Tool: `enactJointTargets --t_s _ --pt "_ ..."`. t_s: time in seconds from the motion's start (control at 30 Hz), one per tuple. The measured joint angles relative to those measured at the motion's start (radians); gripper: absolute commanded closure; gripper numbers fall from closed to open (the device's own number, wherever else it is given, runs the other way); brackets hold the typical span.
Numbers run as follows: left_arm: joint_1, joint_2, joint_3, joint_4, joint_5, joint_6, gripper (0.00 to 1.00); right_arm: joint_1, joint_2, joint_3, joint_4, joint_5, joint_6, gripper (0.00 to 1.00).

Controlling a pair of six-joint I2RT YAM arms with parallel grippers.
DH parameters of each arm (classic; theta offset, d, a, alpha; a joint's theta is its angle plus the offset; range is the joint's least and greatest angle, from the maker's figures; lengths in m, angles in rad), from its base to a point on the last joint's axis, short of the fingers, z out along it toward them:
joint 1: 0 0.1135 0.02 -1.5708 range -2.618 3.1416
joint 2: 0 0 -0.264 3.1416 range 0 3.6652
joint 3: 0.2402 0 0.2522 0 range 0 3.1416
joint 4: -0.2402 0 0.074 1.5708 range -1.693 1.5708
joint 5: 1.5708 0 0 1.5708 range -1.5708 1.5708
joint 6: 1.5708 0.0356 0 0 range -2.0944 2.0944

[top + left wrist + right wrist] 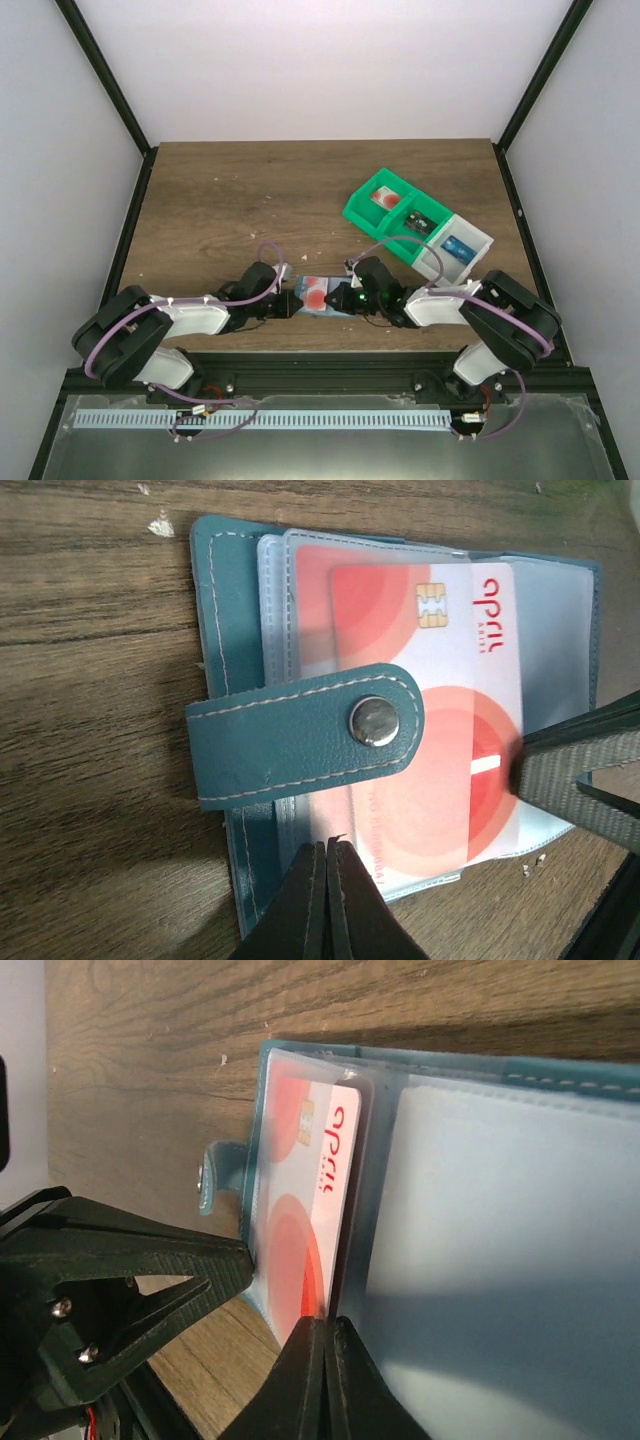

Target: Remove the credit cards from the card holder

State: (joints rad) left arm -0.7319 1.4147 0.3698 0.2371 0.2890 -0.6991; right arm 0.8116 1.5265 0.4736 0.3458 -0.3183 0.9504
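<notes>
The teal-blue card holder (322, 297) lies open on the table between my two grippers. In the left wrist view the card holder (225, 610) shows its snap strap (300, 735) folded across a pale credit card with red circles (450, 680). The card sticks partly out of a clear sleeve. My left gripper (328, 846) is shut, its tip on the holder's near edge. My right gripper (328, 1324) is shut on the edge of the credit card (315, 1170). One of its fingers shows in the left wrist view (570, 770).
A green-and-white compartment bin (418, 227) with small items in it stands at the back right. Small crumbs lie on the wooden table (250, 190). White walls and black frame posts enclose the table.
</notes>
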Motion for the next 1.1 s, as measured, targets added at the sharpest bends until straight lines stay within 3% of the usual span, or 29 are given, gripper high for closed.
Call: enactJointTargets --t_s 0.5,0.7,0.87,1.0,1.1 --pt "0.0 -0.011 -0.01 0.003 0.008 -0.017 0.97 -0.025 -0.109 -0.063 -0.032 -0.003 -0.023 0.99" --pt "0.0 -0.048 -0.013 -0.04 0.011 -0.034 0.87 -0.045 -0.22 -0.095 -0.098 -0.003 -0.049 1.0" --pt "0.0 -0.103 0.0 -0.092 0.03 -0.043 0.69 -0.051 -0.315 -0.107 -0.158 -0.003 -0.072 1.0" --pt "0.0 -0.178 0.038 -0.122 0.058 -0.058 0.44 -0.051 -0.373 -0.116 -0.206 -0.013 -0.085 1.0" --pt "0.001 -0.227 0.062 -0.121 0.095 -0.05 0.33 -0.051 -0.415 -0.128 -0.226 -0.048 -0.1 1.0"
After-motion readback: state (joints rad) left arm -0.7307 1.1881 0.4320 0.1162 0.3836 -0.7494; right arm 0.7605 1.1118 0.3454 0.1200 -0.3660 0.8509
